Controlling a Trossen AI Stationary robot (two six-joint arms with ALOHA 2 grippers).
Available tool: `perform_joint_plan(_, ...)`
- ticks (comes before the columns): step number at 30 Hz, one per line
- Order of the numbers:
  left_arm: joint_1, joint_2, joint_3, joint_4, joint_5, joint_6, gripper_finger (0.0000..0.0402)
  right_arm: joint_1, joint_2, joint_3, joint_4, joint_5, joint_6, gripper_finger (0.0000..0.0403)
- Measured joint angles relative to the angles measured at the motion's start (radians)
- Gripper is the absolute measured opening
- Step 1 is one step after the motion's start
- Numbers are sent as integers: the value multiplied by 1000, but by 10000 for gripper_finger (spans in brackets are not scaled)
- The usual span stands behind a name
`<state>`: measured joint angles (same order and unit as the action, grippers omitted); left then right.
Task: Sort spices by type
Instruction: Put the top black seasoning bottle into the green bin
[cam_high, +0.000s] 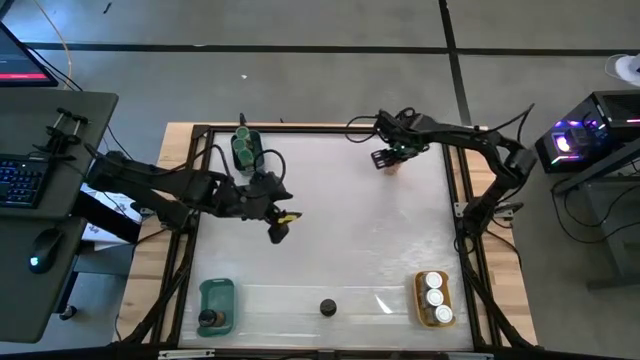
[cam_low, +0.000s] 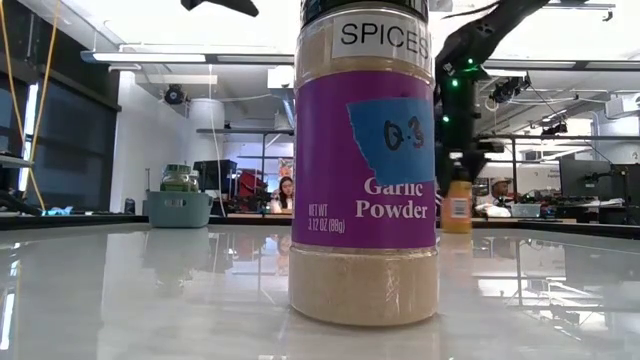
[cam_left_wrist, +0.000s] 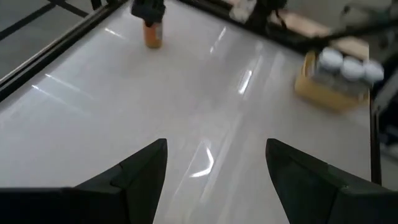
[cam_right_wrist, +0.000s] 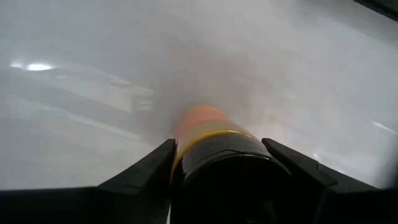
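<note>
One upright orange jar (cam_right_wrist: 214, 146) is standing directly between the right gripper (cam_high: 388, 158) fingers, which are flanking it, partly closed; the left gripper (cam_left_wrist: 214, 171) is hanging open, empty, mid-surface.

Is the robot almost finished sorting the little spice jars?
Mostly. White-lidded jars fill the orange tray, green-lidded jars sit together beside the left arm, and one dark jar is in the teal tray. In hand: the right end effector is around an orange jar. Left: that and the loose jar. The left end effector waits open.
</note>
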<state>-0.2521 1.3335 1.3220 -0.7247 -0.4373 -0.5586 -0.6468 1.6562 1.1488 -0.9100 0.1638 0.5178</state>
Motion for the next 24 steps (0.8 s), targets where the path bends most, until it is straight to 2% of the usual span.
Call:
perform_joint_plan(2,-9,-19,0,-55,2,2,259,37,0,0,56,-31,23,204)
perform_joint_plan(7,-12,-74,0,-173,-42,-50,259,144,0,0,176,-84,126,213)
perform_joint_plan(11,-11,-110,0,-190,-91,-66,259,244,0,0,257,-96,185,236)
perform_joint_plan(15,-11,-133,0,-192,-126,-55,259,339,28,25,291,-99,220,227)
perform_joint_plan(20,-11,-161,0,-193,-134,-24,259,454,145,180,294,-118,151,211)
perform_joint_plan(24,-12,-195,0,-189,-128,-50,259,530,277,393,287,-123,32,216)
